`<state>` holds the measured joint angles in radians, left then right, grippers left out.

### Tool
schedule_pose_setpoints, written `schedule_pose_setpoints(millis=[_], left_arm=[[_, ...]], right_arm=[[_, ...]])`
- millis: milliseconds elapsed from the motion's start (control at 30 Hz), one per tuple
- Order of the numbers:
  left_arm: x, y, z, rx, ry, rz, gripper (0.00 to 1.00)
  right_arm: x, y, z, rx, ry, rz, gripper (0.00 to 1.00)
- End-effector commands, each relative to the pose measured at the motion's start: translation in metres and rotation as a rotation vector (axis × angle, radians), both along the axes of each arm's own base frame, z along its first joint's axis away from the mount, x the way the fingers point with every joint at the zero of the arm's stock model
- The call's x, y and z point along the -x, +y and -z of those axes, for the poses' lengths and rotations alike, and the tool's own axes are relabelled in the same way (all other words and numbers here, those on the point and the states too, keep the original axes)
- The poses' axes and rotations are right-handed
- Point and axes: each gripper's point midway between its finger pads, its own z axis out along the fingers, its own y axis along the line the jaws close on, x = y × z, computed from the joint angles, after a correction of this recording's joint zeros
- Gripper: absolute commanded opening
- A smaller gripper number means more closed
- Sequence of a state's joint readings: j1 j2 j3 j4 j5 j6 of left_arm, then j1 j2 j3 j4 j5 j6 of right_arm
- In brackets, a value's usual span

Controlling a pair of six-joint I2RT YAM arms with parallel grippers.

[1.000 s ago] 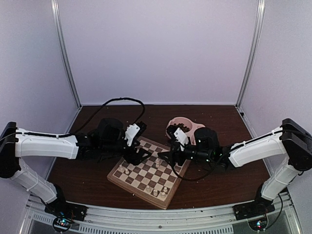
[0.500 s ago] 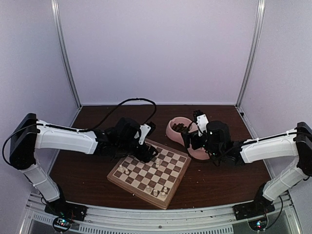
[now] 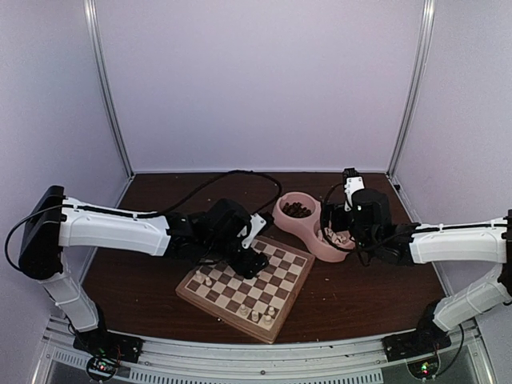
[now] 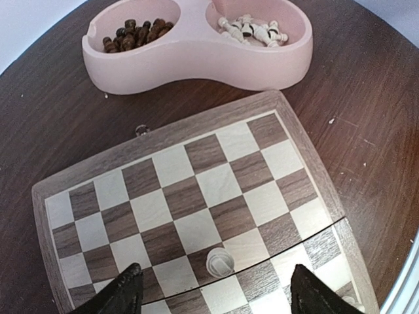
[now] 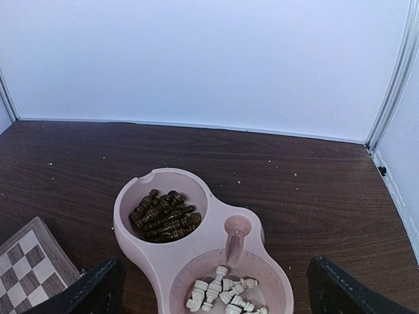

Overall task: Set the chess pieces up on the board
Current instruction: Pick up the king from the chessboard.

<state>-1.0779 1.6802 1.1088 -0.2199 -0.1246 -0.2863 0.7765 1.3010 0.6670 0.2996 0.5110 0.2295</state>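
The board (image 3: 282, 282) lies turned at an angle in the middle of the table, with several cream chess pieces (image 3: 256, 315) standing near its front edge and left corner. My left gripper (image 3: 254, 262) hangs open over the board's far part. In the left wrist view one cream piece (image 4: 220, 261) stands upright between the spread fingers (image 4: 124, 292), touching neither. My right gripper (image 5: 216, 299) is open above the pink bowl (image 5: 131, 226), over the compartment that holds loose cream pieces (image 5: 226, 293).
The bowl's other compartment holds dark brown pieces (image 5: 163, 216). The pink bowl (image 3: 282, 214) sits just behind the board's far corner. The board's corner (image 5: 26, 265) shows at the right wrist view's lower left. White walls and metal posts close the table in.
My right gripper has drawn back from the board to above the pink bowl and opened wider. My left gripper has slid right, over a cream piece standing on the board's far part.
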Motion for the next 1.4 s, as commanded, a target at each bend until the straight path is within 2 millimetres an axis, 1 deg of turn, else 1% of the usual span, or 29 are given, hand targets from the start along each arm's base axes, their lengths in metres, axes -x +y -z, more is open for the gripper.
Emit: schedule_pose_setpoints(millis=[0, 167, 233, 333, 500, 633, 733, 800, 833, 900, 967, 1033, 1067, 1100, 1167, 1233, 1300, 1367], left_arm=[[-0.006, -0.002, 0.005, -0.029, 0.010, -0.015, 0.75], [-0.007, -0.008, 0.019, -0.068, 0.047, -0.016, 0.63], [-0.010, -0.011, 0.023, -0.078, 0.051, -0.022, 0.61], [-0.013, -0.014, 0.024, -0.083, 0.050, -0.029, 0.56], [-0.014, -0.012, 0.028, -0.103, 0.050, -0.041, 0.47], [-0.015, -0.010, 0.031, -0.119, 0.054, -0.043, 0.46], [-0.015, -0.009, 0.031, -0.129, 0.049, -0.045, 0.45], [-0.016, -0.009, 0.030, -0.130, 0.049, -0.045, 0.45], [-0.015, -0.009, 0.029, -0.128, 0.049, -0.044, 0.45], [-0.014, -0.011, 0.028, -0.117, 0.056, -0.038, 0.45], [-0.012, -0.014, 0.028, -0.107, 0.069, -0.027, 0.45], [-0.011, -0.016, 0.031, -0.108, 0.077, -0.022, 0.45], [-0.012, -0.017, 0.032, -0.109, 0.079, -0.021, 0.44], [-0.012, -0.018, 0.035, -0.115, 0.081, -0.021, 0.44], [-0.012, -0.019, 0.038, -0.119, 0.086, -0.017, 0.44], [-0.013, -0.023, 0.041, -0.117, 0.091, -0.012, 0.42], [-0.013, -0.025, 0.042, -0.119, 0.093, -0.008, 0.38], [-0.015, -0.025, 0.043, -0.125, 0.087, -0.012, 0.32]], right_arm=[[-0.005, -0.014, 0.009, 0.038, -0.001, 0.058, 1.00], [-0.011, -0.012, 0.015, 0.027, 0.023, 0.078, 1.00], [-0.012, -0.012, 0.017, 0.032, 0.027, 0.082, 1.00], [-0.013, -0.012, 0.019, 0.027, 0.028, 0.082, 1.00], [-0.014, -0.008, 0.024, 0.021, 0.049, 0.069, 1.00], [-0.011, -0.006, 0.015, -0.041, 0.071, 0.070, 1.00], [-0.007, -0.002, -0.001, -0.145, 0.084, 0.055, 1.00], [0.000, 0.003, -0.013, -0.181, 0.107, 0.011, 1.00], [0.004, 0.002, -0.017, -0.184, 0.116, 0.002, 1.00], [0.011, -0.009, -0.012, -0.144, 0.119, 0.026, 1.00], [0.017, -0.028, 0.005, -0.049, 0.143, 0.082, 1.00], [0.022, -0.047, 0.022, -0.020, 0.167, 0.170, 1.00], [0.023, -0.047, 0.029, -0.019, 0.164, 0.160, 1.00], [0.022, -0.041, 0.029, -0.039, 0.147, 0.129, 1.00], [0.021, -0.028, 0.014, -0.042, 0.136, 0.056, 1.00], [0.020, -0.030, 0.007, -0.028, 0.120, 0.069, 1.00], [0.020, -0.032, 0.008, -0.009, 0.112, 0.071, 1.00], [0.021, -0.034, 0.012, 0.002, 0.118, 0.073, 1.00]])
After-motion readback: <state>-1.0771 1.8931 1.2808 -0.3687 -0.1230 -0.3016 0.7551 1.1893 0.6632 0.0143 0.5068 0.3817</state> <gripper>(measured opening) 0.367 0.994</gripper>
